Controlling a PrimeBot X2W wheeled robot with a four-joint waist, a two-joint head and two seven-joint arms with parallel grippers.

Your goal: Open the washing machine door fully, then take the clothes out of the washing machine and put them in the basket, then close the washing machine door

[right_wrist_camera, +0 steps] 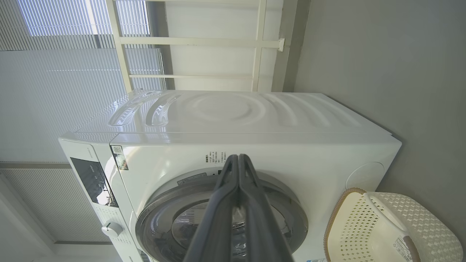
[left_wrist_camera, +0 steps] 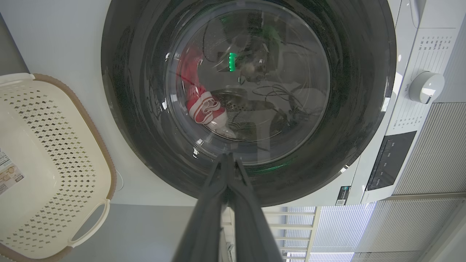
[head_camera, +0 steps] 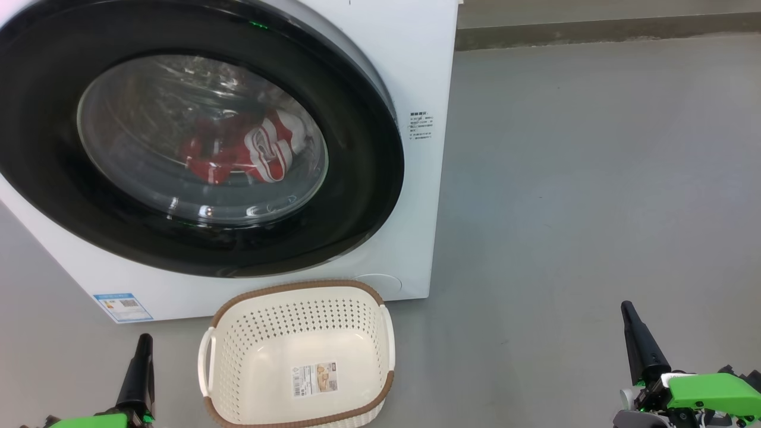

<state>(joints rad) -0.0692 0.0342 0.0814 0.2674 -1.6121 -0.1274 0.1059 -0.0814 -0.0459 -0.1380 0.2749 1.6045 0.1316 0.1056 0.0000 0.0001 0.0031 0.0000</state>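
The white washing machine [head_camera: 410, 71] stands at the upper left, and its round black-rimmed door [head_camera: 362, 178] stands slightly ajar. Through the glass I see the red and white clothes [head_camera: 250, 151] lying in the drum; they also show as clothes [left_wrist_camera: 204, 105] in the left wrist view. The cream basket [head_camera: 297, 356] with a brown rim sits on the floor just below the door, with nothing but a paper label inside. My left gripper [head_camera: 144, 342] is shut, low at the basket's left. My right gripper [head_camera: 627, 309] is shut, far to the right over bare floor.
Grey floor [head_camera: 594, 178] stretches to the right of the machine up to a wall base. The control panel and a white knob [left_wrist_camera: 424, 87] sit on the machine's front beside the door. Pale blinds [right_wrist_camera: 54, 91] hang behind the machine.
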